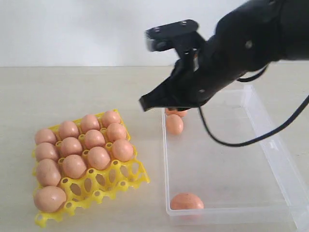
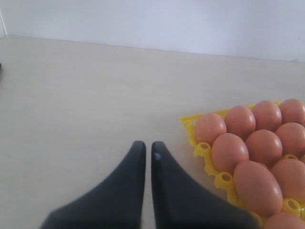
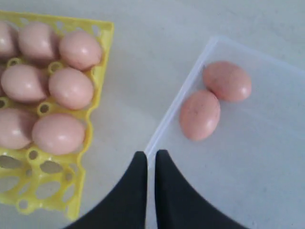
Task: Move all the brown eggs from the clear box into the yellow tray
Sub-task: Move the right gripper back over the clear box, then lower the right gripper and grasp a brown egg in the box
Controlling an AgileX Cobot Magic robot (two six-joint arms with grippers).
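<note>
Thirteen of the brown eggs (image 1: 94, 138) sat in the yellow tray (image 1: 126, 186). They filled three rows of four, and one more sat alone at the near left corner. The tray's bare openwork cells showed along its near right side. Three eggs lay in the clear box (image 1: 227, 169). Two of them touched each other close to the box's far left corner, and the exterior view showed the farther one only in part, behind the arm. The third lay apart from that pair, against the near wall by the near left corner. The tray stood on the pale counter (image 1: 96, 87) to the left of the box, with a strip of bare counter between them.

The right claw (image 1: 146, 102) hung above the far left part of the box, with its jaws pressed together and nothing between them. In the right wrist view its tips lay over the box's left wall, just beside the two touching eggs. It seemed to be raised above the wall rather than resting on it, though the height was hard to judge. A black cable (image 1: 231, 142) looped down from the arm across the box.

The left claw (image 2: 147, 149) appeared only in its own wrist view. Its jaws were drawn together, gripping nothing, with just a thin slit between them. It hovered over bare counter beside a corner of the tray. A plain light wall (image 1: 72, 29) stood behind the counter.
</note>
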